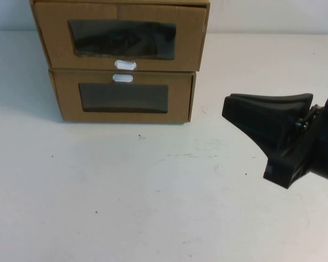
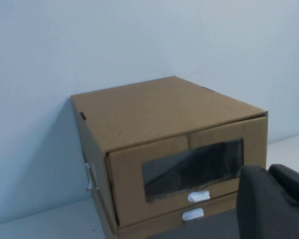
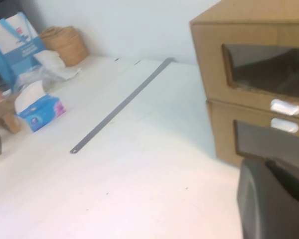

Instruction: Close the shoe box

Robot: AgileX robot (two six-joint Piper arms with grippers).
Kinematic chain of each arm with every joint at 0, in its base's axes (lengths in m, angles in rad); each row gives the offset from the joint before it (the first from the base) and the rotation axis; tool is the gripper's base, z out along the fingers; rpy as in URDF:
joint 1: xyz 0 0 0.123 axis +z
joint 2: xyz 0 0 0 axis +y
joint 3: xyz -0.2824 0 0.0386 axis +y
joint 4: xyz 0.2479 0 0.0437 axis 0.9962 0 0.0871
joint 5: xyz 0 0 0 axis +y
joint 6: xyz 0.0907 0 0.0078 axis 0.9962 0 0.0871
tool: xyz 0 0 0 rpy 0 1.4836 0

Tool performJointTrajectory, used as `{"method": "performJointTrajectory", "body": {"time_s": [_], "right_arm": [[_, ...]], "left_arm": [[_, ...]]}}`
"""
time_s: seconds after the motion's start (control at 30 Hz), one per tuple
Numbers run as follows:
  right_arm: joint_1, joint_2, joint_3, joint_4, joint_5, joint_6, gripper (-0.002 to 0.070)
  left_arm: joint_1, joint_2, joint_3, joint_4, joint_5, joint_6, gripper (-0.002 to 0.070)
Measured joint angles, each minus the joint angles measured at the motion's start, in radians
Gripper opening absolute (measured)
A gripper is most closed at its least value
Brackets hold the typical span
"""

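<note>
Two brown cardboard boxes stand stacked at the back of the table. The shoe box [image 1: 120, 38] is the upper one, with a dark window and a white tab [image 1: 125, 65] below it. Its front sits slightly forward of the lower box in the right wrist view [image 3: 209, 74]. It also shows in the left wrist view [image 2: 179, 164]. My right gripper [image 1: 229, 106] is shut and empty, above the table to the right of the boxes and apart from them; it also shows in its wrist view [image 3: 261, 167]. My left gripper [image 2: 266, 172] is shut, empty, in front of the boxes and out of the high view.
The lower matching box [image 1: 123, 98] has its white tab [image 1: 122, 78] above its window. A long grey metal strip [image 3: 122, 104] lies on the table. A blue tissue pack [image 3: 40, 109], a blue-and-white bag [image 3: 15, 47] and a woven basket [image 3: 67, 45] sit off to the side.
</note>
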Motion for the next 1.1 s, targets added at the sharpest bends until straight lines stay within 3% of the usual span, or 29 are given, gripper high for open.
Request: {"method": "performJointTrajectory", "body": {"time_s": [0.3, 0.6, 0.73, 1.1], "right_arm": [[0.000, 0.000, 0.021, -0.004, -0.054, 0.004, -0.0011], [0.000, 0.000, 0.021, -0.006, -0.062, 0.014, -0.0011], [0.000, 0.000, 0.021, -0.006, -0.063, 0.016, -0.0011], [0.000, 0.000, 0.021, -0.006, -0.070, 0.016, -0.0011]], "left_arm": [[0.000, -0.407, 0.459, -0.009, -0.146, 0.019, -0.0002], [0.000, -0.456, 0.761, -0.052, -0.292, 0.019, -0.0002], [0.000, -0.456, 0.811, -0.087, -0.358, 0.019, -0.0002], [0.000, -0.456, 0.814, -0.136, -0.267, 0.017, -0.0002]]}}
